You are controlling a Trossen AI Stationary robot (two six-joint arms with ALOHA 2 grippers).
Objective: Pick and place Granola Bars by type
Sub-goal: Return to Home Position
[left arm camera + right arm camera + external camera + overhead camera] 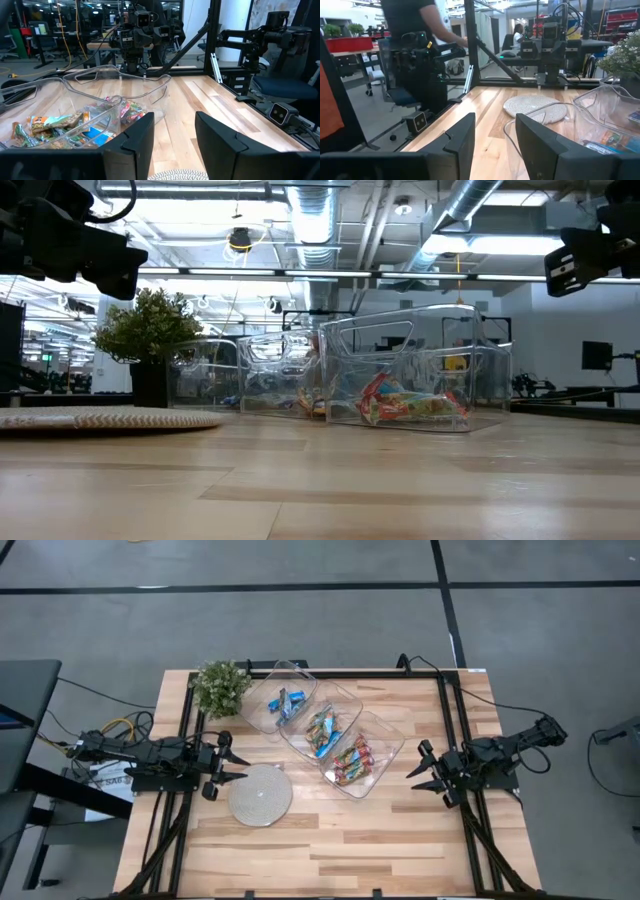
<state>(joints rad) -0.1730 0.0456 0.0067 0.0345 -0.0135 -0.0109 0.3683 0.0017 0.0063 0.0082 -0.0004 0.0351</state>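
My left gripper (236,760) stands open, empty, just beside the round mat (260,795). My right gripper (420,766) is open too, opposite. Between them, the granola bars (322,730) lie in three clear bins (256,712).

Wooden table (400,840): trays (258,712), disc (260,795), plant (221,686)

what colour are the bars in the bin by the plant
Bars are blue and white; see high view.

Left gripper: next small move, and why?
Probably just park it at home: the left gripper is open and empty beside the round mat, every visible granola bar lies in the clear bins, and none is loose on the table.
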